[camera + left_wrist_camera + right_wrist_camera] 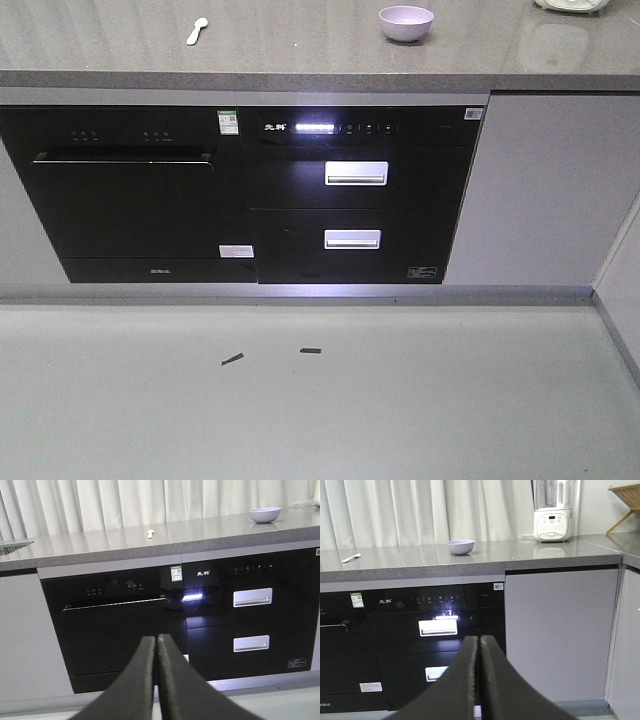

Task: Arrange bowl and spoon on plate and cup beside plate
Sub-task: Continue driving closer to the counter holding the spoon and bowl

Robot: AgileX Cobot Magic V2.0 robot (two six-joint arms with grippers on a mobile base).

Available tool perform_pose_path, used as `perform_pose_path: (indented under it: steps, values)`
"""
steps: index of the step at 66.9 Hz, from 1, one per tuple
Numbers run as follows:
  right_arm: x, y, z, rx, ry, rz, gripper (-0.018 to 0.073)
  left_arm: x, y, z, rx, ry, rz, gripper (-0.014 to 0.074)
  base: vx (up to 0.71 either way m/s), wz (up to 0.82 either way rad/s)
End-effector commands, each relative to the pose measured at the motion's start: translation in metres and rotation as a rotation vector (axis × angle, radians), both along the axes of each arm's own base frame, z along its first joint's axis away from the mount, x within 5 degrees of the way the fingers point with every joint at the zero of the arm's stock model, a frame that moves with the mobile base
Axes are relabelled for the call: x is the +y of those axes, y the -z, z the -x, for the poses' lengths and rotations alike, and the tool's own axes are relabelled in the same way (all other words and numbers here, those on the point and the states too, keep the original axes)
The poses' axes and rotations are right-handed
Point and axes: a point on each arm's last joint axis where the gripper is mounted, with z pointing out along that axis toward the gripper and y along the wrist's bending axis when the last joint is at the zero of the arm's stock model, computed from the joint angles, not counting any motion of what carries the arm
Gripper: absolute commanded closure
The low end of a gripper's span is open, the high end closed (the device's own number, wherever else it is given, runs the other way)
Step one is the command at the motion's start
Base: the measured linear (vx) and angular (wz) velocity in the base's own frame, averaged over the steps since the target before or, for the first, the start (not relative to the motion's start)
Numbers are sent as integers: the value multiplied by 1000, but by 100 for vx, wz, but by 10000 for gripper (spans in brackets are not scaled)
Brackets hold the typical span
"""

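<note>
One bowl (406, 22): lavender-purple, round, deep, glossy inside, sitting upright and empty on the grey countertop (300, 50) toward the right. One spoon (197, 31): small, very pale, reads near white here. It has a short flat handle and an oval head, and lies flat on the same countertop well apart to the left of the bowl, head pointing away from the counter edge. Bowl and spoon are not touching anything but the counter. Left gripper (156, 639): dark fingers pressed together, nothing between them, hanging low in front of the black appliance front (120, 200), well apart from both items. Right gripper (480, 638): same, fingers closed on each other, empty, low before the cabinets. Under the counter are two silver drawer handles, upper handle (356, 174) and lower handle (352, 239), stacked one above the other. Two short dark marks (232, 358) on the floor. One white blender (553, 510) at the far right of the counter, white curtain (420, 510) behind.
</note>
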Motion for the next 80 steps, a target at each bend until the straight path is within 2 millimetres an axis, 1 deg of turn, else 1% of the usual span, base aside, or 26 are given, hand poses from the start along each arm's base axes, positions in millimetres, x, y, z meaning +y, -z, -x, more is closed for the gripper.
perform_pose_path:
  steps: [1, 80]
  values:
    - [0, -5, 1, -76, -1, 11, 562, -1, -9, 0, -77, 5, 7, 603, 9, 1]
    - [0, -5, 1, -76, -1, 11, 562, -1, -9, 0, -77, 5, 7, 603, 8, 1]
